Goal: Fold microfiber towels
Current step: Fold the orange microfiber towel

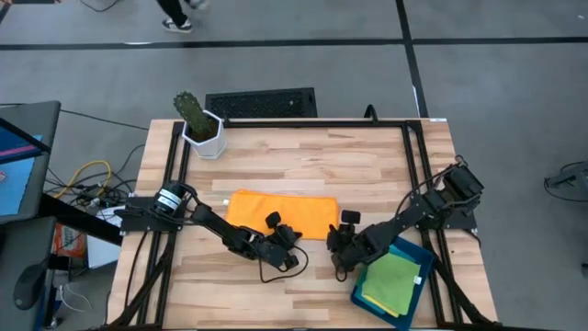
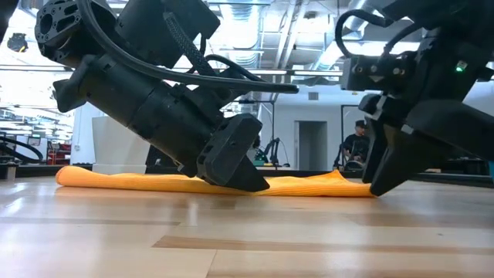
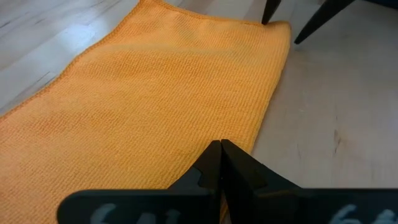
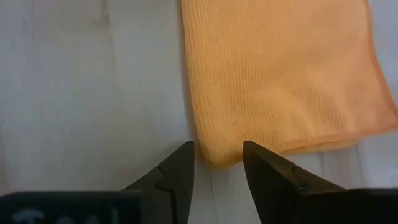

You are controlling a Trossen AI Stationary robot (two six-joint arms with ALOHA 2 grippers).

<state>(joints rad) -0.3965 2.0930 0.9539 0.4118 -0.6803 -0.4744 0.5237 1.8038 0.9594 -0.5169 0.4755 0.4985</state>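
An orange towel (image 1: 280, 211) lies folded into a long flat rectangle on the wooden table; it also shows in the low view (image 2: 154, 182). My left gripper (image 1: 296, 237) is shut, its tips down at the towel's near edge (image 3: 221, 146), a little right of the middle. My right gripper (image 1: 333, 241) is open and low at the towel's near right corner. In the right wrist view its two fingers (image 4: 217, 155) stand on either side of that corner (image 4: 214, 160); I cannot tell whether they touch it. A green towel (image 1: 390, 280) lies in the tray. My left gripper has its shut fingertips (image 2: 258, 184) down on the orange towel just inside its near edge (image 3: 249, 134), slanting down from the table's near left. The towel lies flat on the table. Whether any cloth is caught between the fingers, I cannot tell.
A dark teal tray (image 1: 418, 253) sits at the table's near right corner, beside my right arm. A white pot with a cactus (image 1: 202, 129) stands at the far left corner. A black frame rail (image 1: 303, 123) runs along the far edge. Bare wood lies near the grippers.
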